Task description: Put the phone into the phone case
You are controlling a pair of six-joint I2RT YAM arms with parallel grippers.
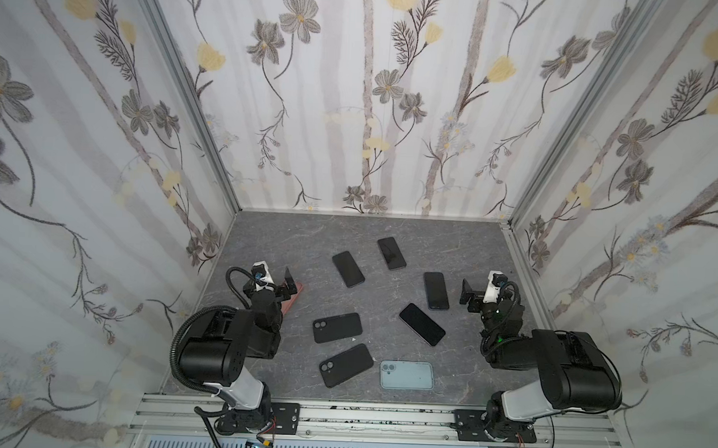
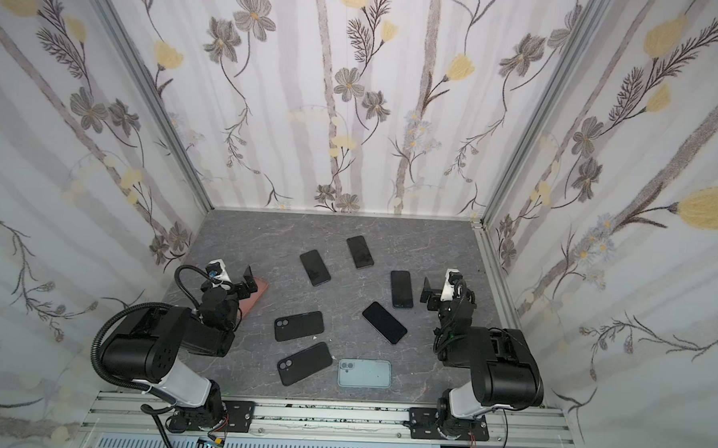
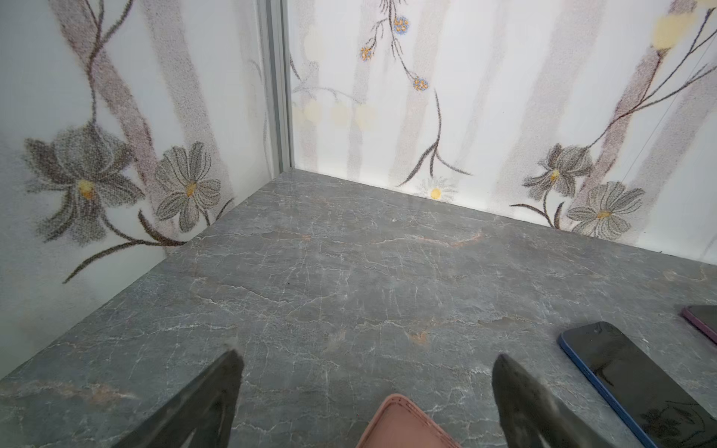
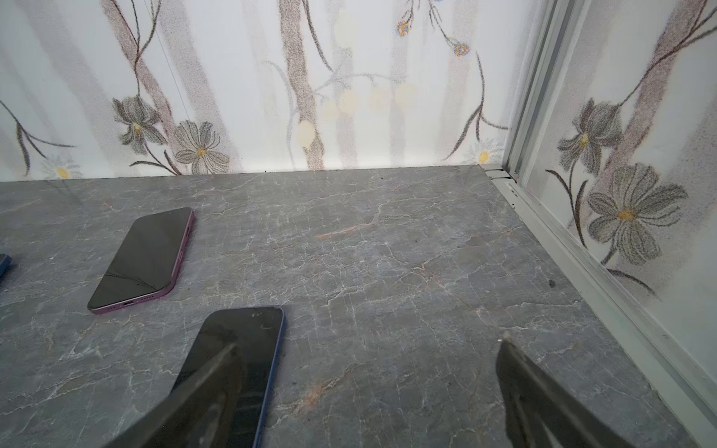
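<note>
- A grey, veined stone-look tabletop [image 1: 265, 237] sits inside walls covered in grey-and-yellow floral wallpaper [image 1: 355, 87].
- Four flat rectangular phones lie screen-up on the far and middle parts of it, all apart from one another.
- They are the left blue-framed phone [image 1: 348, 268], the purple-framed phone [image 1: 391, 253] farthest back, the right blue-framed phone [image 1: 436, 291] and the black phone [image 1: 422, 324].
- The black phone lies at a slant near the middle. The right wrist view shows cracks in the right blue-framed phone's dark screen.
- Nearer the front lie two matte black cases with round camera cut-outs, the upper black case [image 1: 337, 327] and the lower black case [image 1: 345, 365], near each other.
- A pale blue-grey translucent case [image 1: 406, 375] lies just to the right of the lower black case. Both top views show all three.
- A salmon-pink case [image 1: 295, 298] lies at the left side of the tabletop, largely hidden under the left arm.
- The left gripper [image 1: 288, 281] stands over the salmon-pink case with its jaws spread wide.
- In the left wrist view, the case's rounded end shows between the two dark fingers [image 3: 217, 391]. Whether anything touches it cannot be told.
- The right gripper [image 1: 466, 294] sits just to the right of the right blue-framed phone, jaws equally wide, with bare tabletop between them.
- In the right wrist view, one of its fingers overlaps that phone's dark screen. Contact cannot be told.
</note>
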